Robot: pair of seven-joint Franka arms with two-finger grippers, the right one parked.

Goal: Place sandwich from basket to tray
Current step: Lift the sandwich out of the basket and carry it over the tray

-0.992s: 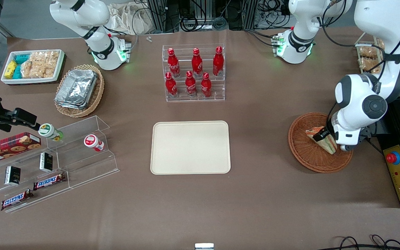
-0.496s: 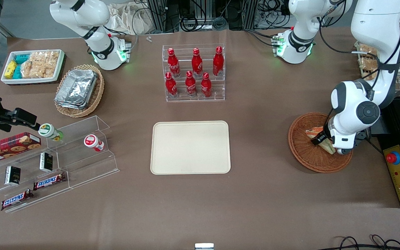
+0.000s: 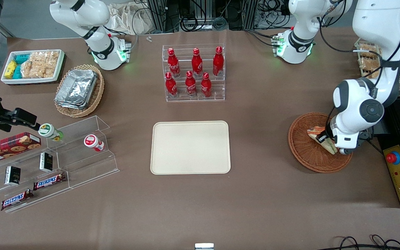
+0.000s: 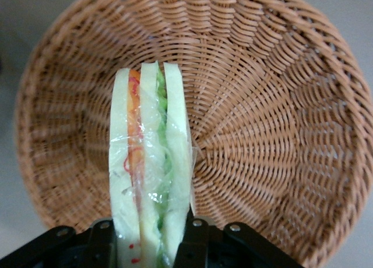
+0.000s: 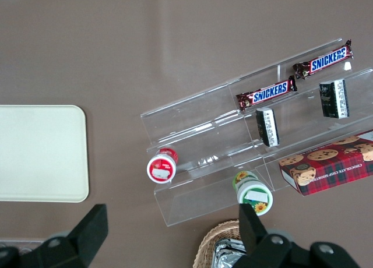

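The sandwich (image 3: 315, 133) (image 4: 148, 163), a clear-wrapped wedge of white bread with orange and green filling, stands on edge in the round reddish-brown wicker basket (image 3: 306, 158) (image 4: 280, 134). My left gripper (image 3: 325, 139) (image 4: 148, 232) reaches down into the basket and is shut on the sandwich. One black finger (image 4: 195, 236) presses against each bread face. The cream tray (image 3: 190, 147) (image 5: 41, 151) lies at the middle of the table, toward the parked arm's end from the basket, with nothing on it.
A clear rack of red bottles (image 3: 194, 73) stands farther from the front camera than the tray. An acrylic shelf with snack bars and cups (image 3: 54, 163) and a tan basket of foil containers (image 3: 78, 89) sit toward the parked arm's end. A control box with a red button (image 3: 399, 172) lies beside the basket.
The wrist has lowered slightly into the basket. The sandwich stays between the fingers in the basket.
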